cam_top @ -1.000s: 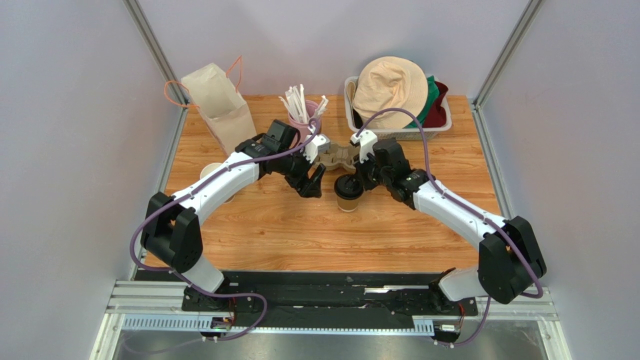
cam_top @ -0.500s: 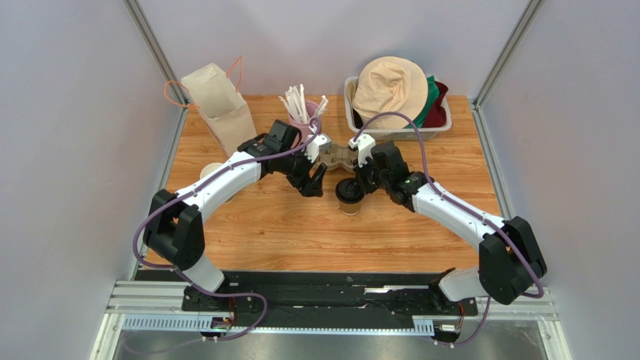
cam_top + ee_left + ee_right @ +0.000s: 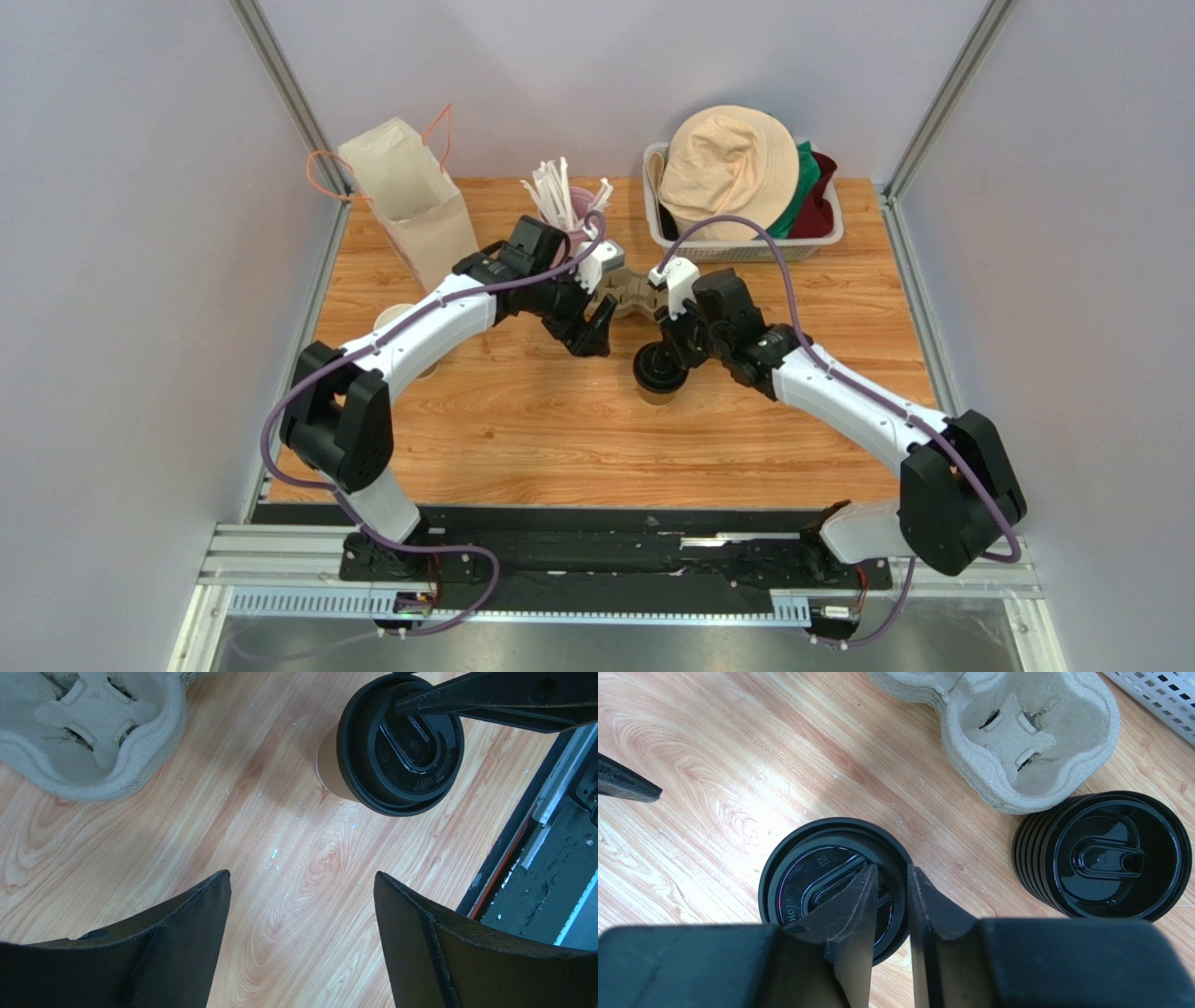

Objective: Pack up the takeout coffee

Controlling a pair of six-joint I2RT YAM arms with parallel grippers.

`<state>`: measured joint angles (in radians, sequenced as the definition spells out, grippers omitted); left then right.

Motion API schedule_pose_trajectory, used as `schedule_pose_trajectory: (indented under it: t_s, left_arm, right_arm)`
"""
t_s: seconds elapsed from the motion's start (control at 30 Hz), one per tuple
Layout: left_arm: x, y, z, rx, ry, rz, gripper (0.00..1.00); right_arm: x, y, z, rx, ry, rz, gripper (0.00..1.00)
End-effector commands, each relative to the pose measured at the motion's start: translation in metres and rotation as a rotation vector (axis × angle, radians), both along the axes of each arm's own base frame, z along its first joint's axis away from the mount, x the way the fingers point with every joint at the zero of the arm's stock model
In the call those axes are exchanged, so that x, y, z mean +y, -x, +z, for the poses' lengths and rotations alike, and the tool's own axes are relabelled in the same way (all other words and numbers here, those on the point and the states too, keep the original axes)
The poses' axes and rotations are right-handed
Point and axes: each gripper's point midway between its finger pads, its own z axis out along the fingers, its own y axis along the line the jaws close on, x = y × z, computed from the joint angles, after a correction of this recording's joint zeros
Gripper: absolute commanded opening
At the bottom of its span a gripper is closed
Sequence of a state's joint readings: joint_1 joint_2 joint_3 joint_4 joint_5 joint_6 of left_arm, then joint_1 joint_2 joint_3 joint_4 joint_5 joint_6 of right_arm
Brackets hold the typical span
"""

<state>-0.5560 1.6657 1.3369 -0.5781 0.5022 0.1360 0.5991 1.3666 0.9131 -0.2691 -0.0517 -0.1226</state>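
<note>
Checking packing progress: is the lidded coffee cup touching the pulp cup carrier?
Apart. The left wrist view shows bare tabletop between the lidded coffee cup and the pulp cup carrier.

white arm links, black joints, purple cables.

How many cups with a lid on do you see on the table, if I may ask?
1. The takeout coffee stands beneath the right gripper, near the pulp carrier. More may be hidden from view.
</note>
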Motion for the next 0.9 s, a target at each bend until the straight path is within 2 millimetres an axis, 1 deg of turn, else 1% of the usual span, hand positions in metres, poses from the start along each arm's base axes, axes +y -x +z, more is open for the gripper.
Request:
schedule_pose_trajectory:
  t_s: [0.0, 0.17, 0.37, 0.43, 0.7, 0.87]
  left_arm:
    - [-0.011, -0.009, 0.017, -0.048, 0.044, -0.007, 0.83]
    - [-0.018, 0.001, 0.017, -0.025, 0.057, -0.034, 0.83]
    - [-0.035, 0.017, 0.007, 0.003, 0.045, -0.084, 0.83]
    - [-0.039, 0.019, 0.003, 0.016, 0.040, -0.088, 0.83]
    - [-0.053, 0.022, 0.000, 0.024, 0.047, -0.100, 0.83]
    - [-0.059, 0.024, -0.004, 0.024, 0.041, -0.103, 0.83]
  right_arm:
    - [0.002, 0.001, 0.020, -0.048, -0.016, 0.018, 0.32]
    - [0.001, 0.004, 0.026, -0.050, -0.010, 0.039, 0.36]
    - [0.005, 0.008, 0.018, -0.020, -0.014, 0.062, 0.36]
    - [0.006, 0.008, 0.016, -0.014, -0.015, 0.067, 0.35]
    - [0.007, 0.009, 0.005, 0.006, -0.009, 0.072, 0.33]
    - [0.005, 0.006, 0.003, -0.002, 0.001, 0.057, 0.32]
